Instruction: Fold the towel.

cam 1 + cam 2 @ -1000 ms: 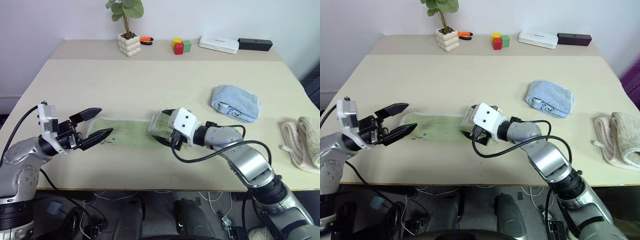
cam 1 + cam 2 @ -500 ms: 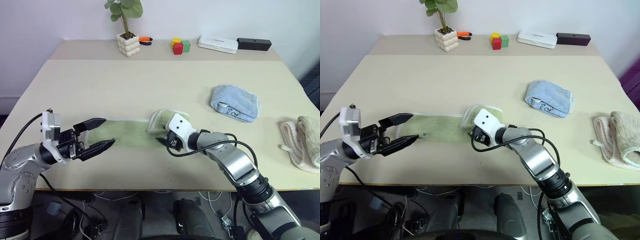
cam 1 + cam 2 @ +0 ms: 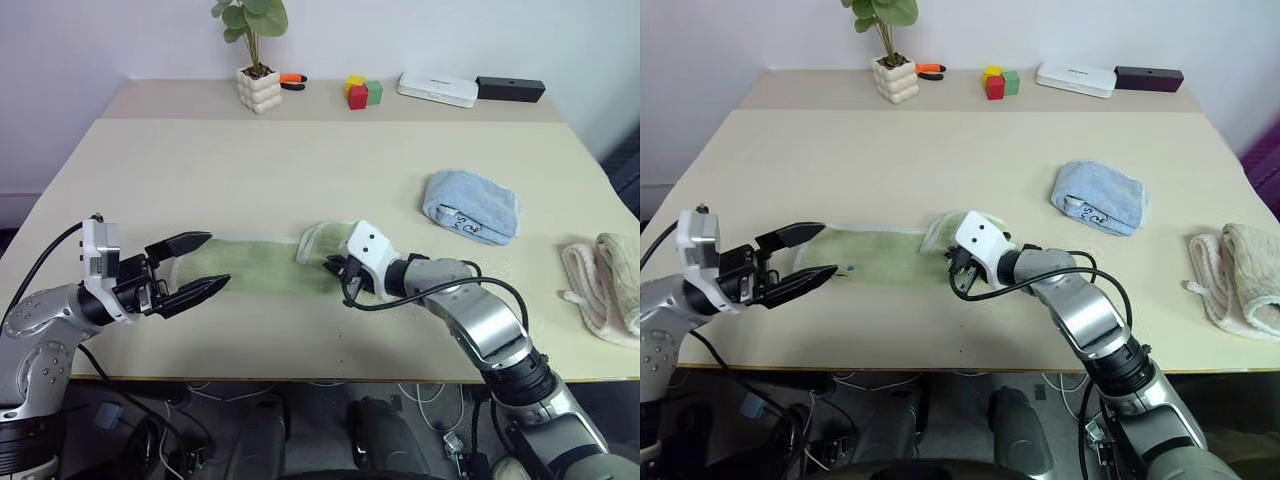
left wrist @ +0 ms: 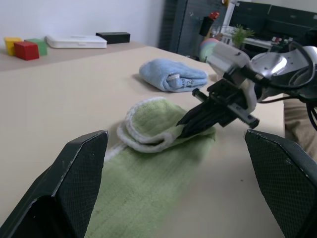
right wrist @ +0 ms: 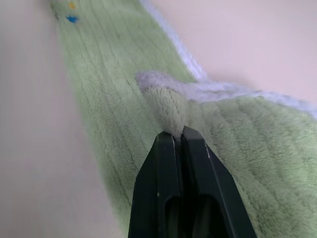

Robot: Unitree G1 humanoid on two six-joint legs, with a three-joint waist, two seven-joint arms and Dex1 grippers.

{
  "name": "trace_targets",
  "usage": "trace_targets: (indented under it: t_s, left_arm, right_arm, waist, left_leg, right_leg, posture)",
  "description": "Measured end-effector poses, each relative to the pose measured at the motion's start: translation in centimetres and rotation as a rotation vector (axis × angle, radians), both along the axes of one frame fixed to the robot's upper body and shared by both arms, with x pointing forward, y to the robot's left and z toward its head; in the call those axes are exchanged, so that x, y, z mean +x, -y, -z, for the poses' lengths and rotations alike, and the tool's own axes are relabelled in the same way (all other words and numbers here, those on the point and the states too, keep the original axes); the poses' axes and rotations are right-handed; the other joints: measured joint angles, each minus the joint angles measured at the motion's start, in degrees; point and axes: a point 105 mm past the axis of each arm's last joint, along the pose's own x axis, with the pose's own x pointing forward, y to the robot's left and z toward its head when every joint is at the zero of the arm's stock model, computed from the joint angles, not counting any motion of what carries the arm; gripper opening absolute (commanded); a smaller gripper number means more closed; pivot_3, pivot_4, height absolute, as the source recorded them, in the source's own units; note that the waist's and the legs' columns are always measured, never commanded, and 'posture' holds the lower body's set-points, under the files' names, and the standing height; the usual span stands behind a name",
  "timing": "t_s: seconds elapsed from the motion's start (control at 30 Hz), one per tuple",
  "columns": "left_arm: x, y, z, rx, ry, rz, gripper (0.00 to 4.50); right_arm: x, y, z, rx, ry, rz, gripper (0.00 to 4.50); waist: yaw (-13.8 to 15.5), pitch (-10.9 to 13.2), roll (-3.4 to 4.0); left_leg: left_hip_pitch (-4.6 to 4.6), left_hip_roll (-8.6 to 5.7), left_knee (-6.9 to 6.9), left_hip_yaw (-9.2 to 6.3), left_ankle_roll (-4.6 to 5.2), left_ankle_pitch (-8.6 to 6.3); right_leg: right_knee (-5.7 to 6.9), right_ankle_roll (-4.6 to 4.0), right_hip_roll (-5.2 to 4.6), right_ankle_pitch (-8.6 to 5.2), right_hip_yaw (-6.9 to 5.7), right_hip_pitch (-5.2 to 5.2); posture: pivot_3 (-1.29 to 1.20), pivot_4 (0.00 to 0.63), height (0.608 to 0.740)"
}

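The towel (image 3: 262,266) is a light green strip with white edging, lying flat near the table's front edge. Its right end (image 4: 148,116) is doubled over into a loose fold. My right gripper (image 3: 332,266) is at that folded end, shut with a pinch of the green cloth between its fingertips (image 5: 176,135). My left gripper (image 3: 216,260) hovers over the strip's left end with its fingers (image 4: 81,163) spread wide and nothing between them. Small coloured marks (image 5: 72,19) show near the towel's far end.
A folded light blue towel (image 3: 470,206) lies to the right of the middle. A cream towel (image 3: 604,284) lies at the right edge. Along the back stand a potted plant (image 3: 257,88), coloured blocks (image 3: 363,92), a white box (image 3: 436,88) and a black box (image 3: 510,88).
My right gripper has gone from open to shut, pinching the towel's folded right end, and its wrist has rolled. The left gripper has stayed open in about the same place.
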Motion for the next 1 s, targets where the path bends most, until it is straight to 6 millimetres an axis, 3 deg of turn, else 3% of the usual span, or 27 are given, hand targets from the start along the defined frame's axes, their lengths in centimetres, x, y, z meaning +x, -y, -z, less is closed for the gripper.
trace_targets:
  t_s: [0.13, 0.67, 0.97, 1.0]
  left_arm:
    - [0.2, -0.1, 0.0, 0.0, 0.001, -0.005, 4.5]
    - [0.3, -0.2, 0.0, -0.001, 0.001, -0.009, 4.5]
    - [0.3, -0.2, 0.0, 0.0, 0.001, -0.009, 4.5]
    - [0.3, -0.2, 0.0, 0.0, 0.001, -0.01, 4.5]
  right_arm:
    - [-0.6, 0.4, -1.1, 0.019, 0.03, -0.041, 0.05]
    - [-2.9, -0.1, 1.9, -0.036, -0.048, -0.156, 0.05]
    - [-2.8, -1.2, 1.7, 0.021, -0.041, -0.144, 4.29]
    - [-2.8, -1.2, 1.7, 0.021, -0.038, -0.141, 4.4]
  waist:
    - [0.0, 0.0, 0.0]
    - [0.0, 0.0, 0.0]
    - [0.0, 0.0, -0.01]
    - [0.0, 0.0, -0.01]
  left_leg:
    - [0.0, 0.0, 0.0, 0.0, 0.0, 0.0]
    - [0.01, 0.0, 0.0, 0.0, 0.0, 0.0]
    - [0.02, 0.0, 0.0, 0.0, 0.0, 0.0]
    - [0.02, 0.0, 0.01, 0.0, 0.0, 0.0]
  right_leg:
    - [0.0, 0.01, 0.0, 0.0, 0.0, 0.01]
    - [0.0, 0.0, 0.0, 0.0, 0.0, 0.01]
    - [0.0, 0.0, 0.0, 0.0, 0.0, 0.02]
    - [0.0, 0.0, 0.0, 0.0, 0.0, 0.02]
  posture:
    - [0.0, 0.15, 0.74]
    - [0.0, 0.15, 0.74]
    - [0.0, 0.15, 0.74]
    - [0.0, 0.15, 0.74]
